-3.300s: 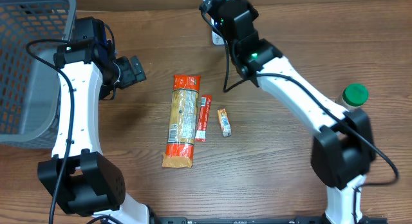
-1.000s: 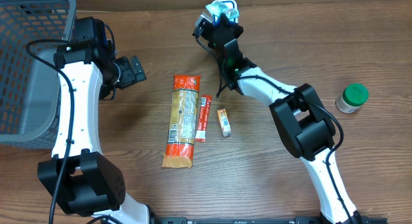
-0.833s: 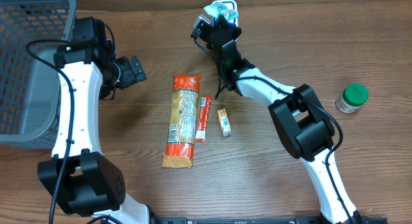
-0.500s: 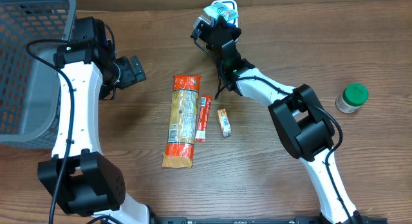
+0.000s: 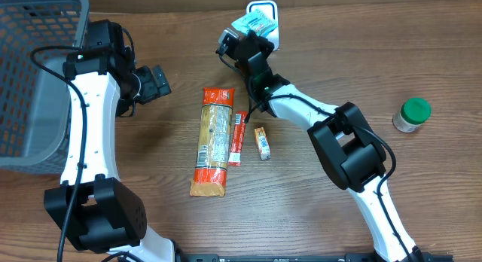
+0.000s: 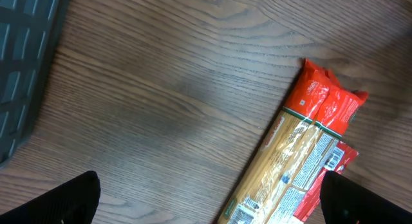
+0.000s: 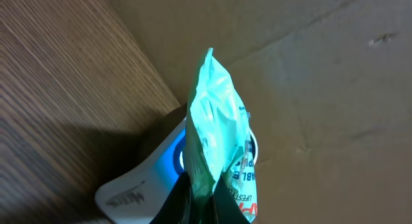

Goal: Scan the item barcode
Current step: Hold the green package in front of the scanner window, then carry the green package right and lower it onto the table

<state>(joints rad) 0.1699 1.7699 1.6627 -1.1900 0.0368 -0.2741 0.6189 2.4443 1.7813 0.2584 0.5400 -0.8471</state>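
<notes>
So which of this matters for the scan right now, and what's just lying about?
In the job: green packet, right gripper shut on it, white scanner.
Lying about: spaghetti pack, red stick, small orange packet, green-lidded jar, grey basket, left gripper open.

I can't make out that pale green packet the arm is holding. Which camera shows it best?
Right wrist: the green packet is large in mid-frame, edge-on. Overhead shows it small; left wrist misses it.
</notes>
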